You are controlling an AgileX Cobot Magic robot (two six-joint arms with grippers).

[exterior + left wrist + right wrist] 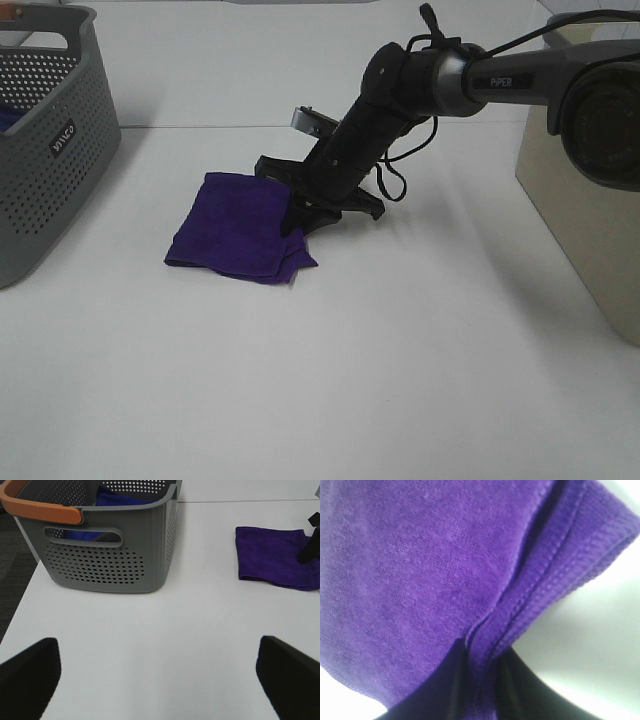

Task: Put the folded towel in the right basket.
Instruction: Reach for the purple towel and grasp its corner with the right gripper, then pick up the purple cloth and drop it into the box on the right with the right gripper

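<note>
The folded purple towel (240,225) lies flat on the white table, left of centre. My right gripper (298,215) reaches down across the middle and is shut on the towel's right edge. In the right wrist view the dark fingers (435,690) pinch a fold of the purple cloth (420,570). The right basket (590,220) is a beige bin at the far right edge, partly cut off. My left gripper (160,680) is open and empty, high over the table near the grey basket; the towel (272,555) lies beyond it.
A grey perforated basket (45,130) with an orange handle (40,510) stands at the far left and holds a blue-purple cloth (115,499). The right arm's black cable (395,180) hangs just right of the towel.
</note>
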